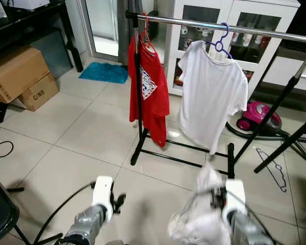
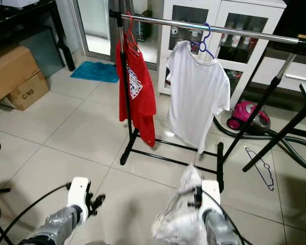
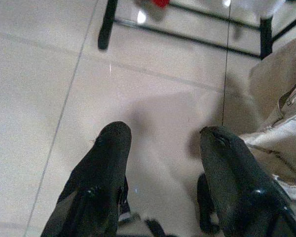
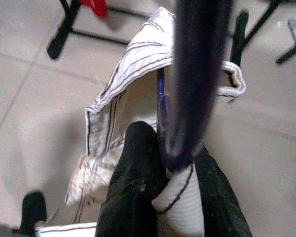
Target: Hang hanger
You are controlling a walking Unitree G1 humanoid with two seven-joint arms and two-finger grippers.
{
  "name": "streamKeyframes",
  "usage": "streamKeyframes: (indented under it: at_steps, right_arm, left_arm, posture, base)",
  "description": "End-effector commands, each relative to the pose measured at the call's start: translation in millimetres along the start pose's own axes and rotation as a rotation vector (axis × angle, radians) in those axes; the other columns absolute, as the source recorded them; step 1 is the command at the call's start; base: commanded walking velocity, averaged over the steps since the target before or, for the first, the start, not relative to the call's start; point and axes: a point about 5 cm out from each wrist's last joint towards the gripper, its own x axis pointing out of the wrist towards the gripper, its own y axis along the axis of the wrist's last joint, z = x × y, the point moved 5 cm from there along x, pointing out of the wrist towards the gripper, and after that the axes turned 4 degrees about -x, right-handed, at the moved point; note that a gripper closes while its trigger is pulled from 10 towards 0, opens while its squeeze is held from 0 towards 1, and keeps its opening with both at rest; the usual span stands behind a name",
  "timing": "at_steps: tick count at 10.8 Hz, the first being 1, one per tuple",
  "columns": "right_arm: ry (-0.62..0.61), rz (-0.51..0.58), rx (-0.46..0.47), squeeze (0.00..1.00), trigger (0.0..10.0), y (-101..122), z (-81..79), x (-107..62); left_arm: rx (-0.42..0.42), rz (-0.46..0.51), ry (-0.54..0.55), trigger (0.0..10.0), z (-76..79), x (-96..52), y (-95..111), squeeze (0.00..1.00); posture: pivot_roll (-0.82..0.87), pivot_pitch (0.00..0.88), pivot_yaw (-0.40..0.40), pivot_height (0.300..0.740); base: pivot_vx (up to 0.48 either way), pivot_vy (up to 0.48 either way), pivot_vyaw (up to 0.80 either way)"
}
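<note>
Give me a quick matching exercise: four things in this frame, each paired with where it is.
Things:
1. red shirt
2. white T-shirt
3. striped garment
4. spare hanger

Places:
A. lying on the floor tiles
B. in the right gripper
C. at the rail's left end, by the upright
D. mid-rail, on a blue hanger

Pairs: 1-C, 2-D, 3-B, 4-A

I was in a home utility or laundry room: pale tiled floor (image 1: 66, 132), a black clothes rack (image 1: 137, 102) holding a red shirt (image 1: 150, 87) and white shirt (image 1: 211, 94). Behind the rack stood a white glass-door cabinet (image 1: 234, 30); beside it a pink vacuum (image 1: 257, 115); left of the rack, cardboard boxes (image 1: 20, 76) and a blue mat (image 1: 104, 72).
</note>
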Motion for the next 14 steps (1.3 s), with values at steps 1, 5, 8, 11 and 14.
streamKeyframes:
  at_steps: [1,5,8,11,14]
  right_arm:
    - [-0.016,-0.006,0.004,0.00,10.0,0.2,3.7,0.2]
    - [-0.047,-0.085,0.051,0.00,10.0,-22.8,7.2,-4.4]
    - [-0.026,-0.087,0.042,0.00,10.0,-24.3,4.8,-4.8]
    - [-0.001,-0.111,0.027,0.00,10.0,-35.2,1.7,-8.4]
    - [0.008,-0.139,0.046,0.00,10.0,-45.1,-3.2,-11.2]
  left_arm:
    - [-0.011,-0.025,0.007,10.0,2.2,0.9,-4.6,0.00]
    - [-0.071,-0.094,-0.030,10.0,9.1,-0.8,-22.4,0.00]
    - [-0.148,-0.090,0.057,10.0,-3.7,-5.8,-33.4,0.00]
    - [-0.146,-0.105,0.039,10.0,-1.9,-10.9,-48.7,0.00]
    - [-0.121,-0.166,0.059,10.0,-5.7,-16.3,-66.2,0.00]
  posture:
    - [0.03,0.000,-0.002,0.740]
    - [0.02,0.000,0.007,0.740]
    - [0.05,0.000,-0.032,0.740]
    - [0.06,0.000,-0.052,0.740]
    - [0.05,0.000,-0.026,0.740]
  base:
    - [0.000,0.000,0.00]
    - [0.000,0.000,0.00]
    - [0.000,0.000,0.00]
    - [0.000,0.000,0.00]
    - [0.000,0.000,0.00]
